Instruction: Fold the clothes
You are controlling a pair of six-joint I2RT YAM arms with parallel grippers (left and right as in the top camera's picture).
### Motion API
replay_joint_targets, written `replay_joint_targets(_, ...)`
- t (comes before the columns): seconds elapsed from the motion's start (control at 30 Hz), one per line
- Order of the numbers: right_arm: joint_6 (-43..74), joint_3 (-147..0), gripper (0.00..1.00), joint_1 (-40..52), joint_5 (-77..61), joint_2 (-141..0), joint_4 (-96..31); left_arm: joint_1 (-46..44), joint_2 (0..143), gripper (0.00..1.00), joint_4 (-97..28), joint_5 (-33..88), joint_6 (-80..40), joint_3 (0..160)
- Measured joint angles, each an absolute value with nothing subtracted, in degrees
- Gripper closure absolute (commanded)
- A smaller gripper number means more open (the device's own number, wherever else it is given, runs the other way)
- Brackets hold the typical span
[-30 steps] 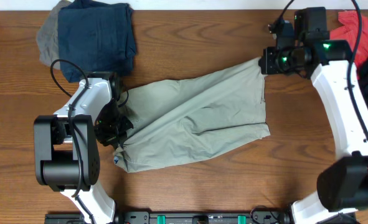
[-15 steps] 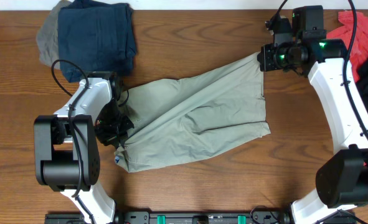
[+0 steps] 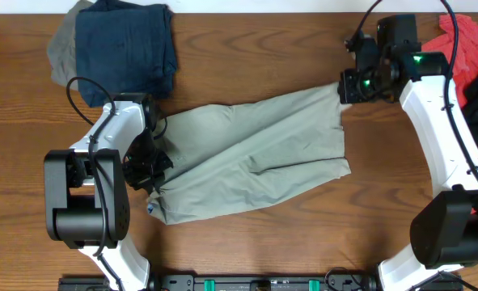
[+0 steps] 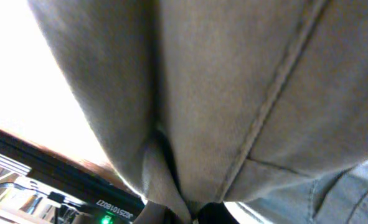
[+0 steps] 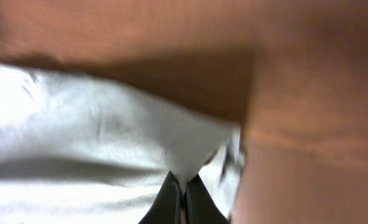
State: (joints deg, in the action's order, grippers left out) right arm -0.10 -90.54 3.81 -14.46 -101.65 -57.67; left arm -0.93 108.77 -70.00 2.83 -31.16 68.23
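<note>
Shorts (image 3: 255,158) lie diagonal. Left gripper (image 3: 151,168) is clamped on the waist edge, right gripper (image 3: 344,87) on the far corner. Table (image 3: 247,48) wood shows around.

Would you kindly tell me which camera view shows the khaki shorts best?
The overhead view: the whole shorts lie spread across the table. The left wrist view fills with close-up fabric and a seam; the right wrist view shows only one corner pinched in the right gripper.
</note>
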Motion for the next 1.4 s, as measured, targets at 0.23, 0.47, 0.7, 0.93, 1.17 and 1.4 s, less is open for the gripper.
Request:
replay_joint_targets(0.23,1.96,-90.43,0.57,3.77,-14.15,-101.65,-74.87,-0.80,108.77,0.93,-71.05,1.52,-30.89,68.23)
replay_joint_targets(0.47,2.35,-85.49,0.28,3.77,-14.52,-101.65,-77.01,-0.80,108.77,0.93,-72.10,1.52,-29.23,68.23)
replay_joint_targets(0.7,3.33,-75.46,0.08,3.77,-13.58,-101.65,-61.93,-0.80,108.77,0.93,-72.90,1.54,-28.42,68.23)
replay_joint_targets(0.93,7.14,-67.40,0.14,2.70,-10.17,-101.65,-51.86,-0.80,108.77,0.93,-73.08,1.54,-28.23,68.23)
replay_joint_targets(1.17,8.38,-60.18,0.47,0.60,-8.99,-101.65,-40.27,-0.80,108.77,0.93,-73.03,1.54,-28.23,68.23)
replay_joint_targets(1.4,6.39,-57.23,0.60,0.12,-11.25,-101.65,-31.62,-0.80,108.77,0.93,-72.82,1.54,-28.23,68.23)
